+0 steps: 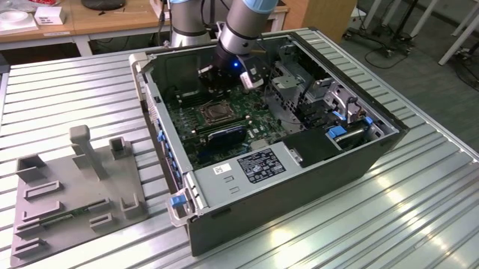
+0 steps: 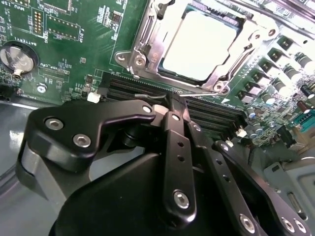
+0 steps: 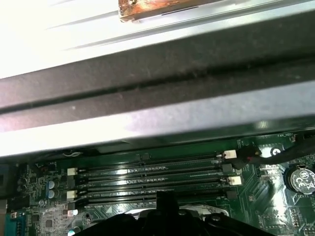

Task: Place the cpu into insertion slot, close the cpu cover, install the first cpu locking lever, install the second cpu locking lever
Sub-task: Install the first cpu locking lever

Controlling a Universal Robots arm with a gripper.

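Gripper fills the foreground in the second wrist view, fingers pinched together on nothing; one cpu already sits in the insertion slot just past its tips, looks light, stiff, fragile, so edges only. First wrist view: four memory slots right ahead of the fingertips

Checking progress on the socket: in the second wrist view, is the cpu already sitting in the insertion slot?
Yes, the pale square cpu lies flat inside the metal-framed insertion slot.
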